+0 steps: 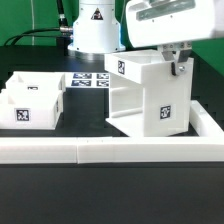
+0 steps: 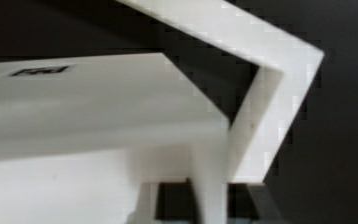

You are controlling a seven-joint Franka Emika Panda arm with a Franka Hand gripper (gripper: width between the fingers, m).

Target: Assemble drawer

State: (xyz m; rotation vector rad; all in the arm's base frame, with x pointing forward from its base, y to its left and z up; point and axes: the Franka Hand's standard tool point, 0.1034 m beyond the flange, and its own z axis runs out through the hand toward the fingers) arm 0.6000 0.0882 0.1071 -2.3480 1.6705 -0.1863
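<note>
Three white parts stand on a black surface (image 1: 85,125): two small open drawers (image 1: 35,102) at the exterior view's left and a taller case (image 1: 145,95) at its right, well apart from them. The jaws reach down onto the case's upper edge at the exterior view's right and are closed on one thin wall. In the wrist view that wall (image 2: 208,185) runs between two dark fingers (image 2: 167,205) with no gap to see. The thin wall is probably gripped because it is the one part of the case narrow enough to pinch.

The case's open side seems to face left. It stands near a low white fence (image 1: 110,150) that borders the front and the right, probably a stop to brace parts against. Whether its base lies flat cannot be told. The marker board (image 1: 90,80) lies behind, between the drawers and the case.

The drawers are not yet in the case, so the case likely needs turning first.
</note>
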